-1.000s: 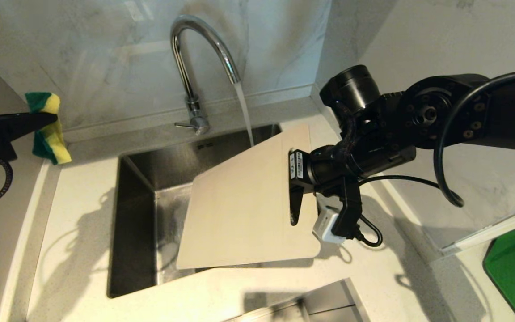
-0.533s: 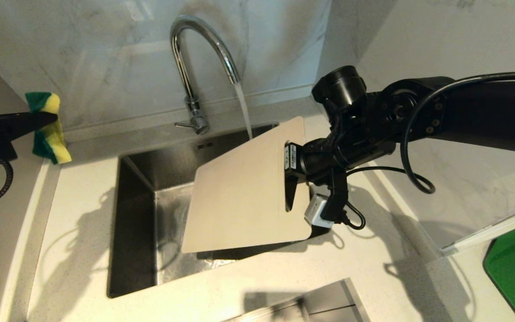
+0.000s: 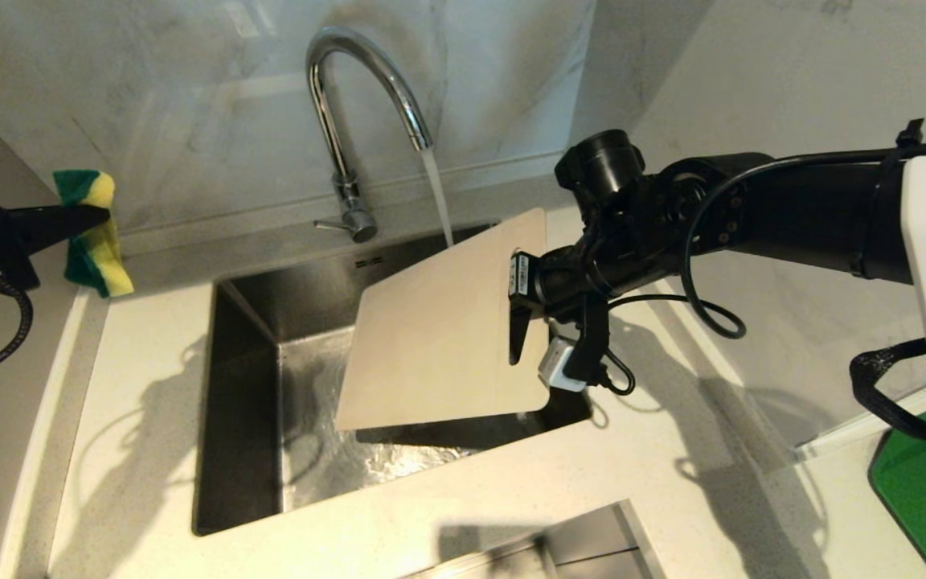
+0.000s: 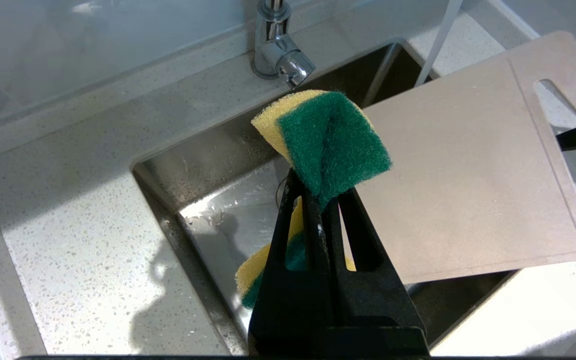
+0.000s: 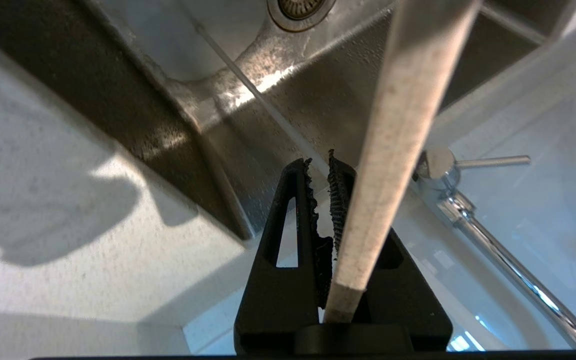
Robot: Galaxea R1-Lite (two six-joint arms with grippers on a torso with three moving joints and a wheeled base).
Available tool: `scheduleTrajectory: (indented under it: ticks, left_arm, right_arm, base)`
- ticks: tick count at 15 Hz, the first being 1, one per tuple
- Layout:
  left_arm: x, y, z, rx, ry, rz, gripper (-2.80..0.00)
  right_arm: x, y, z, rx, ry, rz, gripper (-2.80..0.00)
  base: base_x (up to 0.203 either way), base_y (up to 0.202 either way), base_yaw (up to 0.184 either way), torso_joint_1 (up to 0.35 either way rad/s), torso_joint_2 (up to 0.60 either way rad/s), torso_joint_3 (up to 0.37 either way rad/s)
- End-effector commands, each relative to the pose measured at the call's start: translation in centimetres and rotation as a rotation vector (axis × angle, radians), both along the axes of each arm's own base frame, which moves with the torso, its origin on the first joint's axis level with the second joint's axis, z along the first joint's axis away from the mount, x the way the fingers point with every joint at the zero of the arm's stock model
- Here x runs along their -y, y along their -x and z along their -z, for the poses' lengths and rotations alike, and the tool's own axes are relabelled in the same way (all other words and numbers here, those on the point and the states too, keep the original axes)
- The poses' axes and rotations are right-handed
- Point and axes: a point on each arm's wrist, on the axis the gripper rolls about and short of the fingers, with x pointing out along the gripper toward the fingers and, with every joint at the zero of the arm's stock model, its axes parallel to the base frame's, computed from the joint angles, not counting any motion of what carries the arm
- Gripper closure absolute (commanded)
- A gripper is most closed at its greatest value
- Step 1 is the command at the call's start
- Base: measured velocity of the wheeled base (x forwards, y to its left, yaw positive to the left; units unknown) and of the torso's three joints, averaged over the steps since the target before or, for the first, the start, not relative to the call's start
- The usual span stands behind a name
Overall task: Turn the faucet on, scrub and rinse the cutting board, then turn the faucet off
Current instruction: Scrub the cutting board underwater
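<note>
Head view, my notes, left to right. My left gripper (image 3: 97,215) sits far left, out over the counter (image 3: 149,354) and well apart from the sink (image 3: 246,386). It is clenched on a sponge (image 3: 93,241), yellow foam with a green scrub face, which is folded between the fingers and sticks out past the tips. In the left wrist view the sponge (image 4: 325,145) bulges beyond the pinched fingers (image 4: 313,235), with the faucet base just beyond it and the board off to one side.

Next, the faucet (image 3: 350,104) stands behind the sink, lever (image 3: 334,226) sticking out sideways. Water (image 3: 437,197) runs from the spout and falls just behind the board's far edge.

The board (image 3: 439,330) hangs tilted over the sink, far corner high, near edge low over the wet basin floor. It touches neither counter nor sink that I can see.

My right gripper (image 3: 518,318) reaches in from the right and grasps the board at its slot end, one finger through the slot. The right wrist view shows the board (image 5: 398,145) edge-on between the fingers (image 5: 340,200), the drain (image 5: 300,10) well beyond the tips.

A green mat (image 3: 925,498) lies at far right.
</note>
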Motion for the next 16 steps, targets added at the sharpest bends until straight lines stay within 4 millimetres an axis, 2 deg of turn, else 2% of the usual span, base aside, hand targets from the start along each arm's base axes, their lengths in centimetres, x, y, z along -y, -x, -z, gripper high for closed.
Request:
scheduleTrajectory:
  ticks: [1,9,16]
  left_arm:
    - [0.0,-0.2,0.1,-0.005,-0.001,-0.001,0.0]
    - [0.0,-0.3,0.1,-0.008,-0.001,-0.001,0.0]
    - [0.0,-0.4,0.2,-0.009,-0.002,-0.001,0.0]
  right_arm:
    - [-0.3,-0.7,0.5,0.016,0.001,-0.014,0.0]
    - [-1.1,-2.1,0.9,0.087,-0.086,-0.072,0.0]
    - [-1.4,-2.4,1.1,0.094,-0.096,-0.075,0.0]
  base:
    - [0.0,0.0,0.0,0.0,0.0,0.0]
    - [0.0,0.0,0.0,0.0,0.0,0.0]
    - [0.0,0.0,0.0,0.0,0.0,0.0]
